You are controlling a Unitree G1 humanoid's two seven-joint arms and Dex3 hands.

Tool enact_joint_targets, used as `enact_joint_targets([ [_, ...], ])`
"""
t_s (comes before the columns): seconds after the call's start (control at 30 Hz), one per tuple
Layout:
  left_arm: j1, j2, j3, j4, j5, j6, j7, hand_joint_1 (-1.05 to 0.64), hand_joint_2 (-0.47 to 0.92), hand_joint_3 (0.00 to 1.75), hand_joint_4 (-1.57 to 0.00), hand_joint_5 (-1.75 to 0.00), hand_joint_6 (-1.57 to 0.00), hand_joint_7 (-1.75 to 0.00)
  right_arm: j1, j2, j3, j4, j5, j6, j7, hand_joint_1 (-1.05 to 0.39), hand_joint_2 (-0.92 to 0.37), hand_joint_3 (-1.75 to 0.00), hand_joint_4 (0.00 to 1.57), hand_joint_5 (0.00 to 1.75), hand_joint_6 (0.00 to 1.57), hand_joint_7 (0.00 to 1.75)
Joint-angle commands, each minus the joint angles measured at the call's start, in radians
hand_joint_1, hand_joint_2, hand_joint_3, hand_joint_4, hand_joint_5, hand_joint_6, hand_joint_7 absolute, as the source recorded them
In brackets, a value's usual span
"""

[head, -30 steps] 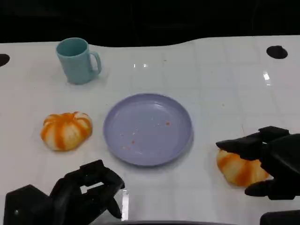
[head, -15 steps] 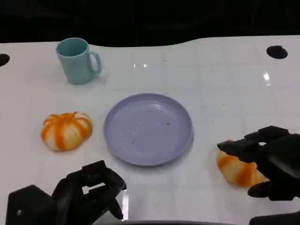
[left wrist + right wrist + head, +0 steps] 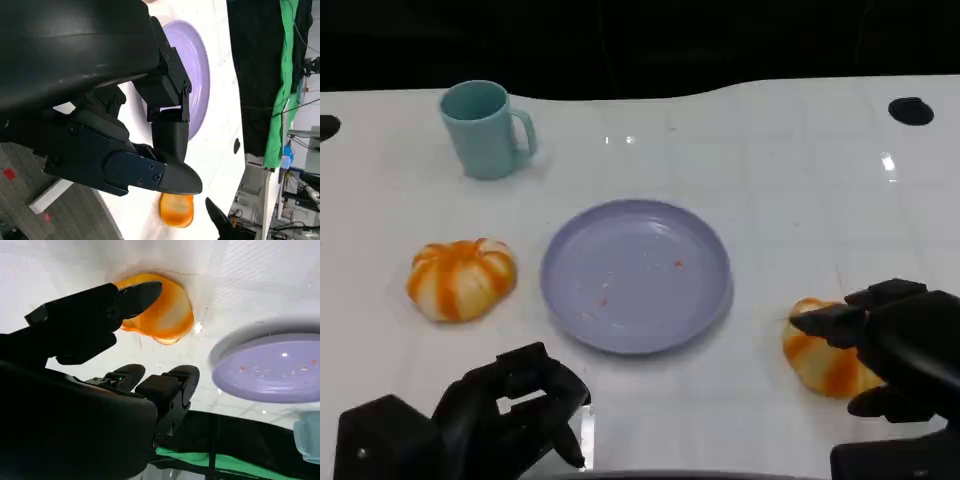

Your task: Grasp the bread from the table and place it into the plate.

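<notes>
Two orange-and-white striped breads lie on the white table, one to the left of the plate [image 3: 461,278] and one to its right [image 3: 820,358]. The lilac plate [image 3: 635,275] sits between them, bare but for crumbs. My right hand [image 3: 898,345] hovers over the right bread [image 3: 167,315] with fingers spread; one fingertip [image 3: 145,290] lies over its top and the thumb is on the near side. The hand has not closed on the bread. My left hand [image 3: 510,415] rests near the front edge with fingers curled in, holding nothing. In the left wrist view, that hand [image 3: 150,150] points past the plate [image 3: 197,75].
A teal mug [image 3: 485,128] stands at the back left, well away from the plate. Black round holes mark the table at the far right [image 3: 910,110] and far left [image 3: 325,127]. The table's dark back edge runs along the top.
My right hand has sunk lower and drawn nearer over the right bread, covering more of it. The left hand, both breads and the plate have stayed put.
</notes>
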Motion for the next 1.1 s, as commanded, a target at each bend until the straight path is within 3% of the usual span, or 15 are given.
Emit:
enact_joint_targets([
  [0.03,0.001,0.007,0.003,-0.007,0.002,-0.008,0.004,-0.82,0.92,0.16,-0.96,-1.53,-0.88,-1.27,-0.024,0.0,0.019,0.051,-0.001,0.003,-0.033,-0.32,-0.75,0.0,0.42,0.19,0.55,0.01],
  [0.5,0.004,0.003,-0.002,-0.01,0.01,-0.006,0.01,-0.83,0.92,0.16,-0.96,-1.53,-0.89,-1.27,-0.073,0.016,0.085,0.174,-0.011,0.012,-0.095,-0.27,-0.75,0.0,0.43,0.12,0.52,0.0],
  [1.1,0.007,-0.002,-0.007,-0.012,0.015,-0.013,0.012,-0.82,0.92,0.16,-0.95,-1.51,-0.89,-1.24,-0.231,0.051,0.157,0.392,-0.014,0.094,-0.102,-0.33,-0.8,-0.01,0.42,0.06,0.45,0.0],
])
